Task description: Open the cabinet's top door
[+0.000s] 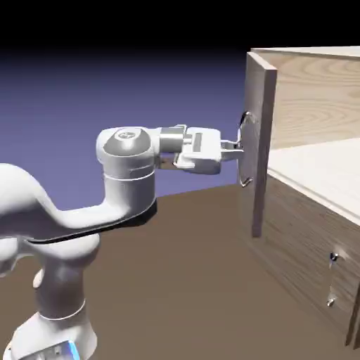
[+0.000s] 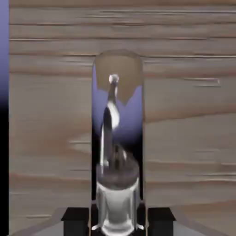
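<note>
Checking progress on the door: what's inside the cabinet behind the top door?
The top door stands swung out; pale wood walls and floor of the cabinet show, with nothing visible on them. The door hides the far left corner.

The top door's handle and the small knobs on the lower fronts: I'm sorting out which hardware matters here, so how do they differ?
The handle is a long curved silver bar; the knobs are tiny metal studs. The handle sits on the top door, swung open; the knobs sit on lower fronts that look shut. The gripper is open around the handle; the knobs are untouched. Both are shiny metal on wood grain.
</note>
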`<state>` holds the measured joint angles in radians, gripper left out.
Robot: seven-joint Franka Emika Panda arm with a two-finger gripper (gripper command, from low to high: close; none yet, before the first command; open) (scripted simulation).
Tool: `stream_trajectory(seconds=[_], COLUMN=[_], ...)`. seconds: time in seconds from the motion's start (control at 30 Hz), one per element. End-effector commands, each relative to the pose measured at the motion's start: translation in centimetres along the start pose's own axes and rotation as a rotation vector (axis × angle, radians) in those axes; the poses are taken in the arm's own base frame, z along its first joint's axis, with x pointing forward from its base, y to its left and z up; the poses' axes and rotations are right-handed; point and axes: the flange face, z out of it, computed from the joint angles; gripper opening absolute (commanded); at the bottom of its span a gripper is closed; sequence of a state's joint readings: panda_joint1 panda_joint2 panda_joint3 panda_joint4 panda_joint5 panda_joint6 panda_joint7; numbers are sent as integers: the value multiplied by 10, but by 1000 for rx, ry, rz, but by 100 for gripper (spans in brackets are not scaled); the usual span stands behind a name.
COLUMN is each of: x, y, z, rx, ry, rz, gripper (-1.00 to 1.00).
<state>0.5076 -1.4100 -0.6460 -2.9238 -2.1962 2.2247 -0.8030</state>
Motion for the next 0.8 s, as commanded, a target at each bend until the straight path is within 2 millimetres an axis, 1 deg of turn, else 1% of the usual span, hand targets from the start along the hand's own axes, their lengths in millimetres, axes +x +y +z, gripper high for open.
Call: stream_trajectory(seconds=[0.0, 0.13, 0.27, 0.77], x=[2, 9, 17, 50], y=[2, 9, 17, 50], z=[-8, -38, -63, -144], rx=[11, 55, 93, 225], ry=[-11, -55, -93, -225], rz=[0, 0, 0, 0], gripper=[-100, -100, -100, -100])
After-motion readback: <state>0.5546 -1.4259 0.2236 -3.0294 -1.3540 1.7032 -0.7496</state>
